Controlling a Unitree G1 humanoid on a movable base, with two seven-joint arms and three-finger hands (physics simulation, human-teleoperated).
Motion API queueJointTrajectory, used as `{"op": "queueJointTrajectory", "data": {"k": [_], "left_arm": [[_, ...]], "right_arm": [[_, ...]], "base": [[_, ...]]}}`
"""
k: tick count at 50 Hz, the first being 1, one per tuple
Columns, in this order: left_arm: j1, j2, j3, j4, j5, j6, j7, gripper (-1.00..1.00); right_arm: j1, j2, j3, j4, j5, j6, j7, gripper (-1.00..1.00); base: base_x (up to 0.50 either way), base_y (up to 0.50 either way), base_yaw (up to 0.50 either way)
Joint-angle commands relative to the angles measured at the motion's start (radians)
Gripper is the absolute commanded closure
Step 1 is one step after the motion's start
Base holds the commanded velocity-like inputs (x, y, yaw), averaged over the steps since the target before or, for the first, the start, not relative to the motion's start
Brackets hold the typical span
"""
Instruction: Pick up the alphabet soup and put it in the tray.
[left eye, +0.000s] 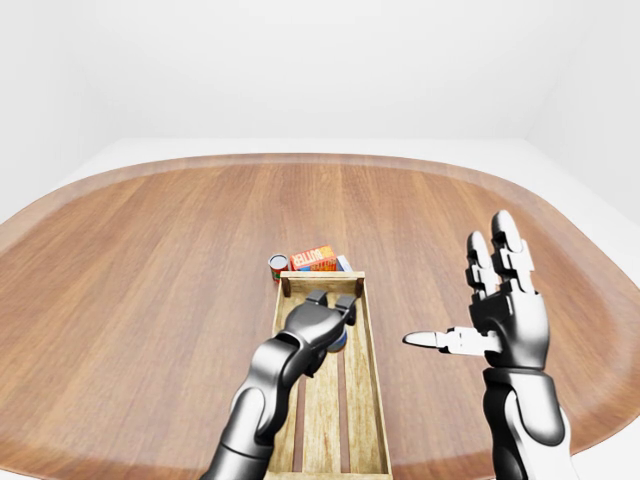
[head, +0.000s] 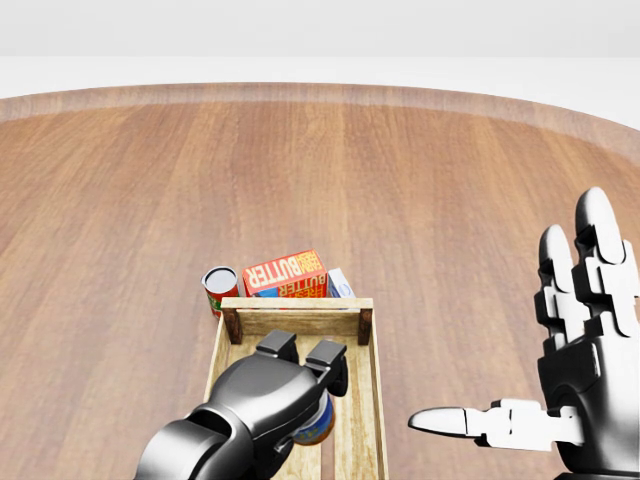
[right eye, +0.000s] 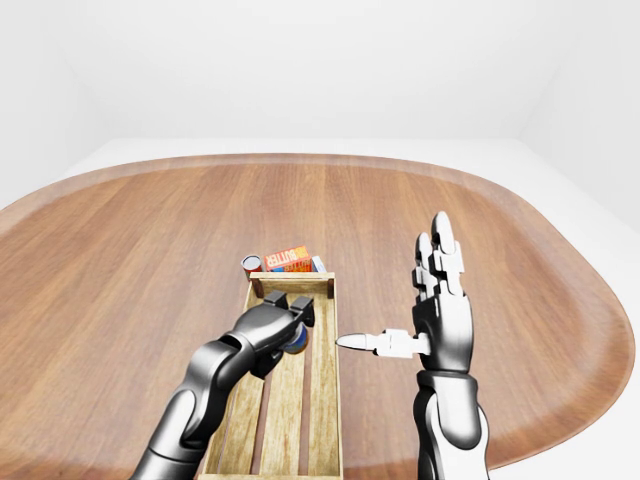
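two hands showing: left hand (head: 290, 385) is gripping the alphabet soup can (head: 314, 424) inside the wooden tray (head: 362, 400); right hand (head: 585, 350) is hovering, fingers spread, over the surface (head: 150, 200).

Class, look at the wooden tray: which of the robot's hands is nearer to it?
Left. The left hand is over the tray, gripping a can. The right hand stands open, off the tray's right side.
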Motion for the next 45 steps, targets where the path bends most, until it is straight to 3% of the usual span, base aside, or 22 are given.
{"op": "queueJointTrajectory", "data": {"k": [1, 13, 17, 18, 33, 41, 43, 45], "left_arm": [[-0.019, -0.013, 0.002, 0.025, 0.002, -0.006, 0.0, 1.0], [-0.054, -0.01, 0.014, 0.115, 0.002, -0.006, 0.0, 1.0], [-0.082, -0.009, 0.024, 0.173, 0.016, -0.006, 0.0, 0.18], [-0.098, -0.001, 0.027, 0.195, 0.021, -0.006, 0.0, -1.0], [-0.105, 0.004, 0.052, 0.147, 0.008, -0.006, 0.0, -1.0], [-0.13, -0.014, 0.073, 0.01, -0.055, -0.006, 0.0, -1.0], [-0.151, -0.017, 0.083, -0.033, -0.075, 0.021, 0.0, -1.0], [-0.161, -0.013, 0.086, -0.063, -0.09, 0.03, 0.0, -1.0]], "right_arm": [[0.001, 0.0, 0.002, -0.014, -0.004, 0.0, -0.002, -1.0], [0.003, 0.001, 0.008, -0.022, -0.01, 0.0, -0.005, -1.0], [0.002, 0.001, 0.011, -0.023, -0.012, 0.0, -0.006, -1.0], [0.004, 0.001, 0.011, -0.024, -0.012, 0.0, -0.006, -1.0], [0.005, 0.001, 0.017, -0.023, -0.013, 0.0, -0.01, -1.0], [0.003, -0.002, 0.035, -0.009, -0.017, 0.0, -0.016, -1.0], [0.001, -0.003, 0.032, -0.008, -0.016, 0.0, -0.017, -1.0], [-0.001, -0.003, 0.032, -0.008, -0.016, 0.0, -0.017, -1.0]], "base": [[0.0, 0.0, 0.0], [0.0, 0.0, 0.0], [0.0, 0.0, 0.0], [0.0, 0.0, 0.0], [0.0, 0.0, 0.0], [0.0, 0.0, 0.0], [0.0, 0.0, 0.0], [0.0, 0.0, 0.0]]}}
